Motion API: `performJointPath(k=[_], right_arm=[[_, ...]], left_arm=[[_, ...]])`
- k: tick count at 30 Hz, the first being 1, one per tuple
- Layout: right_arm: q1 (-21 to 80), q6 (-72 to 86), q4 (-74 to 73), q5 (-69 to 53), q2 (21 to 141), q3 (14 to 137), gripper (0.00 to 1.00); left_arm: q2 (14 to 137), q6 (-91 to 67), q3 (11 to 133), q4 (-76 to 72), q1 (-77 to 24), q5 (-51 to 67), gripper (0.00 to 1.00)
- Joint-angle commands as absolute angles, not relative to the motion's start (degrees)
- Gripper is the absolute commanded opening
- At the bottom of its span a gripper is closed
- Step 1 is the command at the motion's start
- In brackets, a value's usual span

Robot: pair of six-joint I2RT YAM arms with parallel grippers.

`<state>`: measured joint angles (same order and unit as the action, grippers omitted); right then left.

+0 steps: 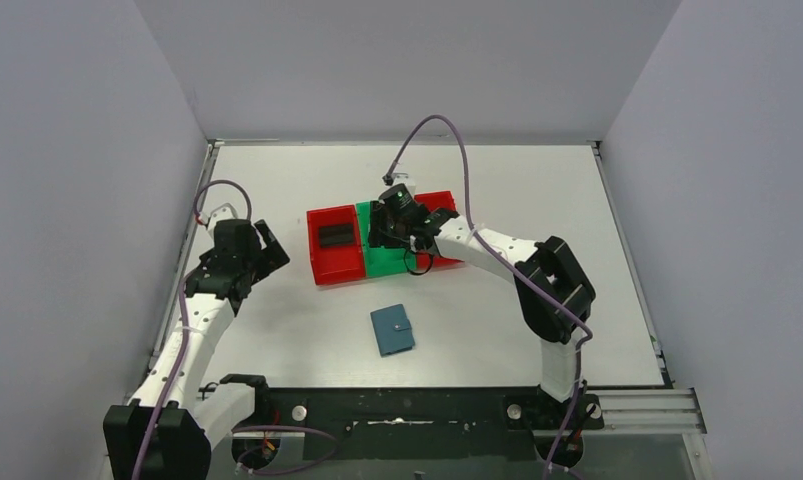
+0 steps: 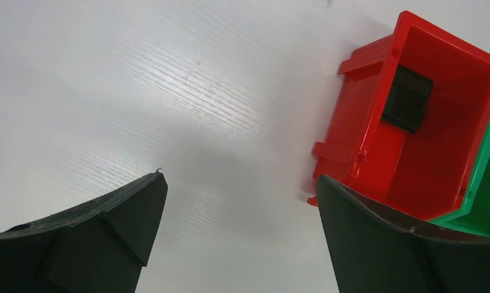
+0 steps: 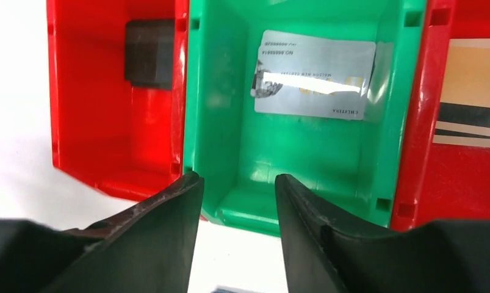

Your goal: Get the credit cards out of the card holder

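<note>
The teal card holder point(image 1: 392, 330) lies folded shut on the table in front of the bins, with no gripper near it. A black credit card point(image 3: 149, 54) lies in the left red bin point(image 3: 108, 122). In the green bin point(image 3: 248, 177) is a silver-grey card point(image 3: 314, 74), and a gold-brown card point(image 3: 471, 94) is in the right red bin point(image 3: 413, 152). My right gripper point(image 3: 238, 183) hovers over the green bin's near end, jaws apart with nothing between them. My left gripper point(image 2: 241, 180) stands wide open and empty over bare table, left of the red bin point(image 2: 352, 140).
The three bins stand side by side at mid-table: red point(image 1: 317, 265), green point(image 1: 382, 265), red point(image 1: 442, 200). The right arm's cable loops above them. White walls close in the table on three sides.
</note>
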<state>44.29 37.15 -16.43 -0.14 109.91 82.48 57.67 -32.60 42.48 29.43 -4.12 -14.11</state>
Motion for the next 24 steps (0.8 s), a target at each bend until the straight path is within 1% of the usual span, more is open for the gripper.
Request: performJointPath(k=[1, 3, 7, 12, 16, 24], right_arm=[[43.7, 37.2, -19.1, 5.9, 112.4, 87.2, 0.43], [43.3, 36.3, -20.7, 6.4, 114.2, 89.2, 0.31], [42.8, 35.0, -23.4, 7.0, 118.1, 92.4, 0.25], [43.0, 33.5, -24.3, 7.3, 121.6, 95.3, 0.25], [44.3, 33.0, -27.0, 10.7, 124.7, 98.5, 0.24], [44.6, 33.0, -25.2, 11.9, 126.4, 97.7, 0.24]], left_arm=[[56.4, -30.7, 43.1, 27.2, -3.7, -15.1, 0.96], [56.1, -30.7, 43.3, 27.5, -3.6, -15.7, 0.96], [55.5, -31.0, 43.0, 27.1, -3.6, -15.8, 0.96], [55.5, -30.9, 42.8, 26.8, -3.4, -15.3, 0.96], [55.4, -30.6, 42.9, 26.7, -3.3, -15.6, 0.96], [54.6, -30.7, 42.6, 26.2, -3.1, -15.5, 0.96]])
